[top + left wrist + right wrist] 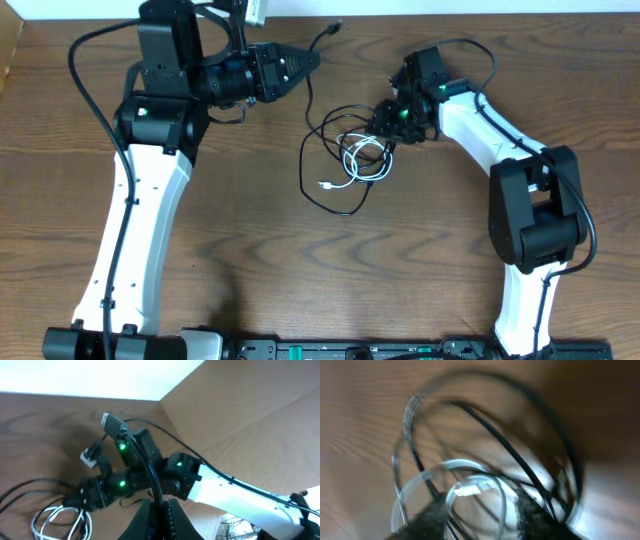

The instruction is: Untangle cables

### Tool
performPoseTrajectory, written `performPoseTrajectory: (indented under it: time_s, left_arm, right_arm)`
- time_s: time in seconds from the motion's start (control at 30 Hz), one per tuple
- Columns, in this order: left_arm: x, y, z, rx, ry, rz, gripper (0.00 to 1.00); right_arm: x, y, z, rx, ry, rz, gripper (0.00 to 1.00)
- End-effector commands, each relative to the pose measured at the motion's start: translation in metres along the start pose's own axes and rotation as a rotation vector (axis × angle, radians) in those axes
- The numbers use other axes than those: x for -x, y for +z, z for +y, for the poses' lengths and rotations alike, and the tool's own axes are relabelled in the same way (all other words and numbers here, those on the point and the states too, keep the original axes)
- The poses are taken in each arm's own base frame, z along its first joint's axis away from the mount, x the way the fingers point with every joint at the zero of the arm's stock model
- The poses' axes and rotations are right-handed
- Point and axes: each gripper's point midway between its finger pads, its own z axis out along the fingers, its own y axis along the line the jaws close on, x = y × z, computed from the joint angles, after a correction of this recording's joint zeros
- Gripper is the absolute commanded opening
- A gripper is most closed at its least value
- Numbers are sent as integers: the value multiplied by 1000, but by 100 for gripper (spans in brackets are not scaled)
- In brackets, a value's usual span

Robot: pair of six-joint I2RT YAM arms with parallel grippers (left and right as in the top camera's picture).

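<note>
Cables [365, 150]: tangled on the table [250, 230], white cable [350, 160] coiled inside black cable [303, 165] loops. Seems mid-separation. Left gripper [312, 62] pinched shut on the black cable near its plug [112, 422]; right gripper [385, 125] spread open over the coil. Next: likely closing on white alone, then drawing apart.

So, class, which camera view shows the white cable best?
Overhead: the white cable lies whole, coil and plug visible. Left wrist catches only some loops at the frame edge; right wrist shows it close but blurred.
</note>
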Motion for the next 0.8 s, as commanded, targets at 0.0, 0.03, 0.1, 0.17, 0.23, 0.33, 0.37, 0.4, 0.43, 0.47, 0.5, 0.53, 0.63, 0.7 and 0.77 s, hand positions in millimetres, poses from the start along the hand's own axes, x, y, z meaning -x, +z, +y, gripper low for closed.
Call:
performPoseTrajectory:
  time_s: [0.0, 0.03, 0.1, 0.17, 0.23, 0.33, 0.37, 0.4, 0.43, 0.47, 0.5, 0.53, 0.63, 0.7, 0.77]
  left_arm:
    - [3, -1, 5, 40, 19, -10, 7]
    - [2, -1, 6, 45, 23, -5, 8]
    - [-1, -2, 11, 72, 21, 0, 7]
    - [-3, -2, 17, 103, 4, 2, 7]
    - [-4, -3, 24, 140, -11, 2, 7]
    - [-5, -4, 29, 165, -13, 2, 7]
    - [-6, -4, 29, 167, -8, 3, 7]
    - [-6, -4, 30, 170, -3, 5, 7]
    - [-7, -4, 30, 172, -5, 7, 8]
    - [-8, -4, 31, 174, -6, 12, 7]
    - [-10, -4, 31, 176, -1, 18, 7]
    - [-12, -5, 34, 189, -1, 25, 8]
    - [-20, -9, 52, 289, -44, 39, 8]
    - [-26, -14, 65, 366, -74, 50, 8]
    - [-33, -19, 77, 440, -100, 63, 7]
  right_arm:
    - [8, -5, 25, 113, -23, -23, 29]
    - [11, -6, 32, 153, -22, -27, 22]
    - [14, -9, 38, 198, -6, -28, 11]
    - [14, -11, 42, 226, -2, -19, 7]
    - [12, -11, 39, 221, 10, -6, 1]
    - [10, -13, 32, 207, -14, 3, 17]
    - [10, -13, 29, 204, -33, 2, 27]
    - [10, -14, 27, 200, -47, 2, 35]
    - [10, -15, 23, 192, -49, 2, 41]
    - [11, -16, 17, 176, -40, 4, 44]
    - [10, -16, 10, 154, -26, 8, 45]
    - [8, -18, 0, 119, 0, 17, 49]
    - [1, -20, -16, 77, 47, 51, 55]
    - [-5, -20, -20, 66, 60, 76, 56]
    - [-12, -19, -16, 68, 53, 101, 61]
